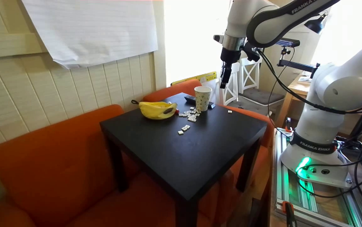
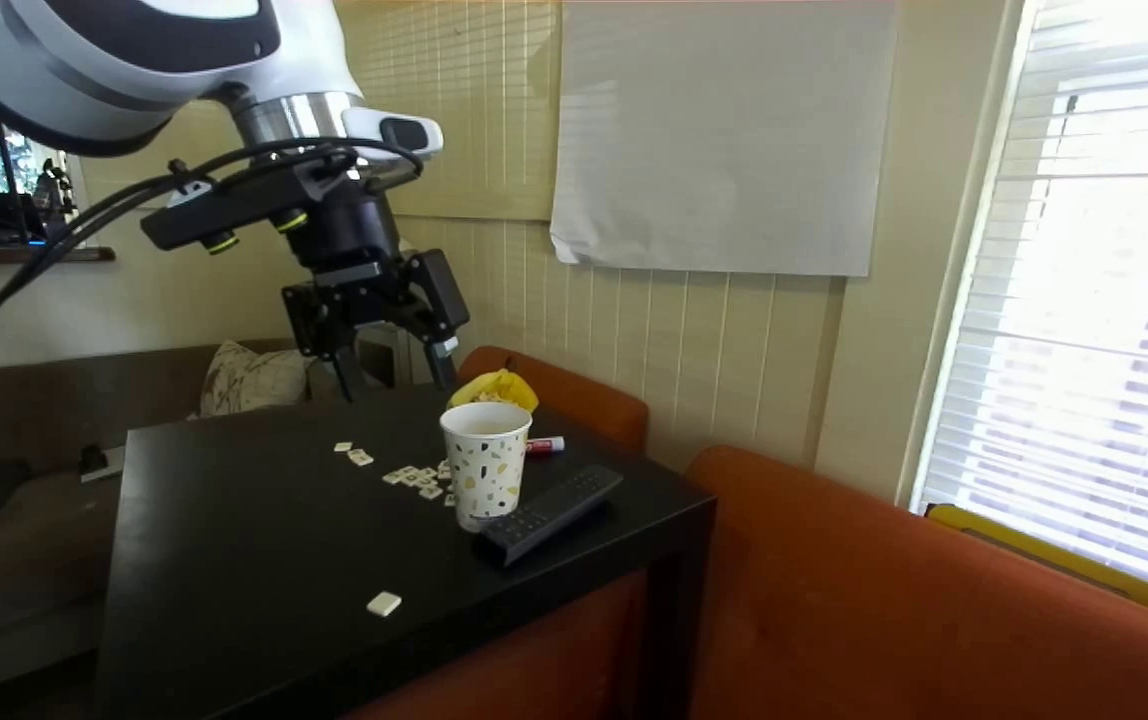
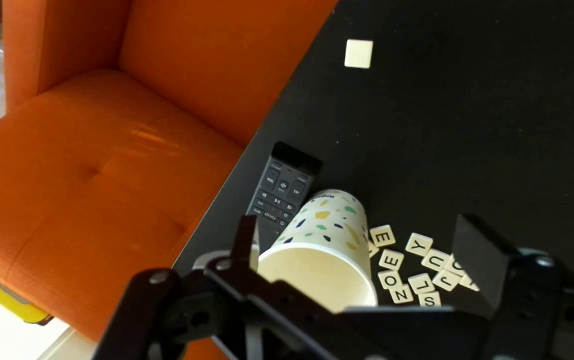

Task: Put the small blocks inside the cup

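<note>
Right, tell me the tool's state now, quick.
Tool: open, fingers wide apart, holding nothing.

Both exterior views look down across table [image 1: 181, 154]; wrist view closer, past fingers [image 3: 482, 262].

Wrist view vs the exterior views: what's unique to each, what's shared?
Wrist only: legible letters on the letter tiles, legible button labels on the TV remote.

Exterior only: yellow banana-shaped pouch, red tube, Franka arm.

Shared: patterned paper cup, the same letter tiles and TV remote, black tabletop, open gripper.
</note>
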### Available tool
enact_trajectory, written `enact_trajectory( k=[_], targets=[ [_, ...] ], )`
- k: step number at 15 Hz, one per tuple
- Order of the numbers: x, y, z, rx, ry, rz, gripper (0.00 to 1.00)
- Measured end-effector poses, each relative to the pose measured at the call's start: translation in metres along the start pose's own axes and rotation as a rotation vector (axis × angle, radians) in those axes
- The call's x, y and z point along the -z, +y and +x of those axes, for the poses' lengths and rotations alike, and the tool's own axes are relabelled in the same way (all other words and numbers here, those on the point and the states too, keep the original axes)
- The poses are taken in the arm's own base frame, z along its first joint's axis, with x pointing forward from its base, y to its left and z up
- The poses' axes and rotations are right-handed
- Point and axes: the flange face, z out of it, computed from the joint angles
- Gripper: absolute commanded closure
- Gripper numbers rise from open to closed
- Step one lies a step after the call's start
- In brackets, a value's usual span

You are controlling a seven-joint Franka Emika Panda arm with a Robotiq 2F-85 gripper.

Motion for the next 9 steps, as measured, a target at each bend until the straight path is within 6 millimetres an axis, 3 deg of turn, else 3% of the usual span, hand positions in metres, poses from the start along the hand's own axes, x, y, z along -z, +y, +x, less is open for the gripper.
enact_trajectory(
  k=[3, 9],
  targets=[
    [-0.010, 0.003, -0.002, 0.024, -0.022, 0.015, 0.00],
    [-0.054, 0.025, -0.020, 0.049, -0.120, 0.093, 0.00]
  ],
)
